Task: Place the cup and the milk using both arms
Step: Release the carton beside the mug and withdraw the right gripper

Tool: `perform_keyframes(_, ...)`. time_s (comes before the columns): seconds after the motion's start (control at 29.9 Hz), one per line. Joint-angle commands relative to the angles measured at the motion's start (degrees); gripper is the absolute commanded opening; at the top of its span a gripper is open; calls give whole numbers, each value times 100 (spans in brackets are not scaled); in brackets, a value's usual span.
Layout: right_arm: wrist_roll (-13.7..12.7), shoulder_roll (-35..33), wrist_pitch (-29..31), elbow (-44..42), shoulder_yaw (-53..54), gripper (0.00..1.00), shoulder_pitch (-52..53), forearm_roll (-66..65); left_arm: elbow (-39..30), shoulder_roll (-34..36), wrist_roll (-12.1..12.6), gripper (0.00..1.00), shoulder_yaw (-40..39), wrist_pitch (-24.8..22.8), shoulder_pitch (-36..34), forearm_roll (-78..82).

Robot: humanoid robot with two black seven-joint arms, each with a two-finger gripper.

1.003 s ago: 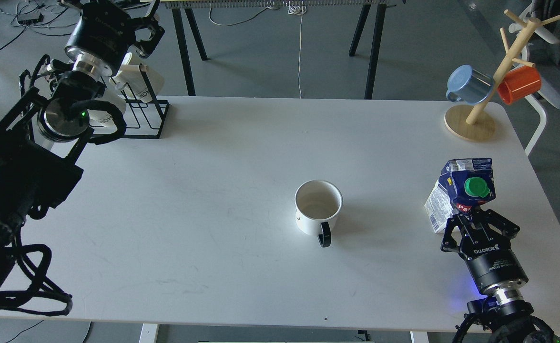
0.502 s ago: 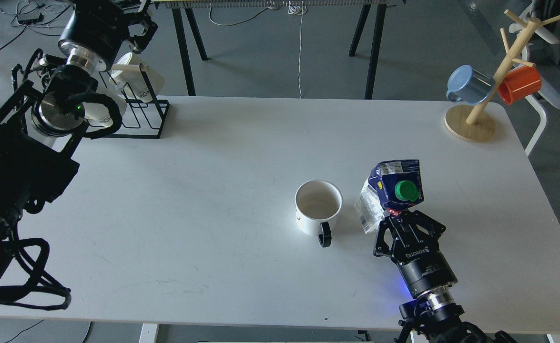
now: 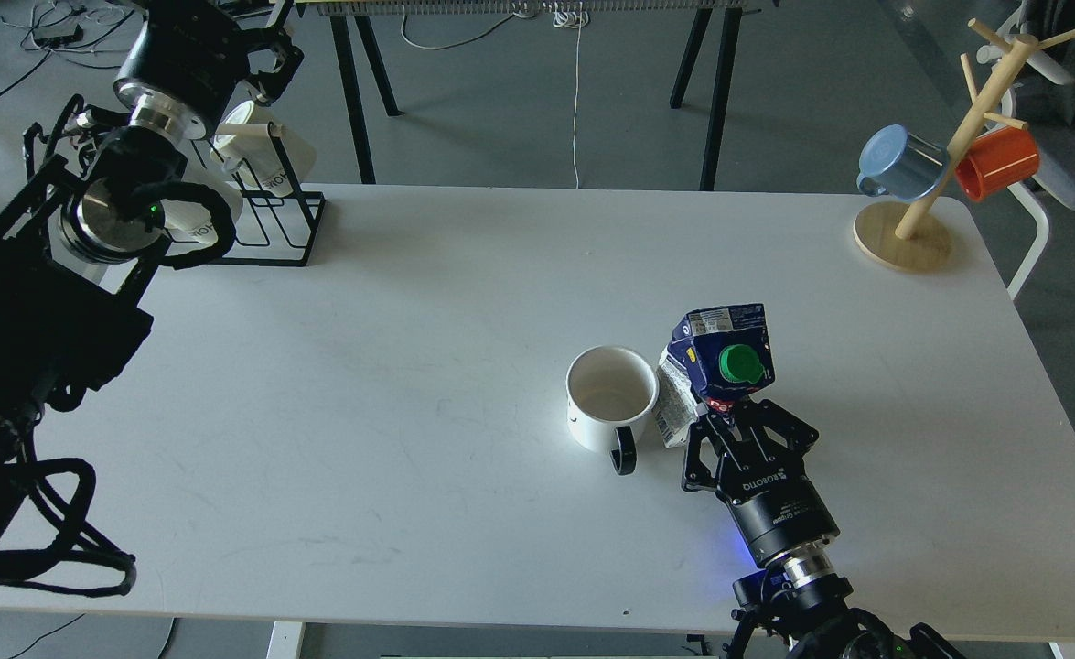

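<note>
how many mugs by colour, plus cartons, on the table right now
white mug: at least 3, one standing mid-table, the others in the black wire rack
blue mug: 1, hanging on the wooden mug tree
orange mug: 1, hanging on the same tree
milk carton: 1, held by the right end effector beside the white mug
total: at least 6

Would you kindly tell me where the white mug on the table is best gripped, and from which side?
Grip the white mug by its black handle, coming from the near side: it stands upright, handle toward the robot, with the milk carton crowding its right.
</note>
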Motion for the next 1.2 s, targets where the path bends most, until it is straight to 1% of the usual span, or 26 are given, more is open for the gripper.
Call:
perform_keyframes(0.0, 0, 26, 0, -7, 4, 39, -1, 0, 0, -1, -9, 99, 0, 0, 0, 35)
perform_keyframes(0.07, 0, 9, 0, 2, 4, 52, -1, 0, 0, -1, -9, 99, 0, 0, 0, 35)
perform_keyframes(0.13, 0, 0, 0, 19, 4, 61, -9, 9, 0, -10, -9, 99, 0, 0, 0, 35)
perform_keyframes(0.23, 0, -9, 0, 11, 30, 64, -44, 9, 0, -10, -9, 99, 0, 0, -9, 35)
perform_keyframes(0.33, 9, -17, 0, 11, 48, 72, -97, 9, 0, -19, -18, 99, 0, 0, 0, 35)
perform_keyframes(0.4, 9, -18, 0, 28, 74, 83, -158, 0, 0, -19, -18, 99, 0, 0, 0, 35)
perform_keyframes(0.43, 9, -18, 0, 46, 83, 96, -211, 0, 0, -19, -18, 99, 0, 0, 0, 35)
perform_keyframes(0.47, 9, -26, 0, 54, 92, 98, -255, 0, 0, -19, -18, 99, 0, 0, 0, 35)
perform_keyframes(0.57, 9, -149, 0, 142, 109, 98, -439, -9, 0, -19, -18, 99, 0, 0, -9, 35)
perform_keyframes(0.84, 9, -886, 0, 634, 179, 98, -993, -184, 44, -27, -9, 99, -9, 0, 27, 26)
perform_keyframes(1.0, 9, -1879, 0, 1170, 908, 98, -1170, -229, 53, -98, 26, 99, -17, -9, 44, 18)
perform_keyframes(1.1, 9, -2564, 0, 1241, 1487, 98, -1117, -229, 53, -133, 26, 99, -52, -18, 62, -18)
perform_keyframes(1.17, 0, -2873, 0, 1215, 1857, 98, -1021, -229, 53, -194, 18, 99, -105, -26, 88, -44)
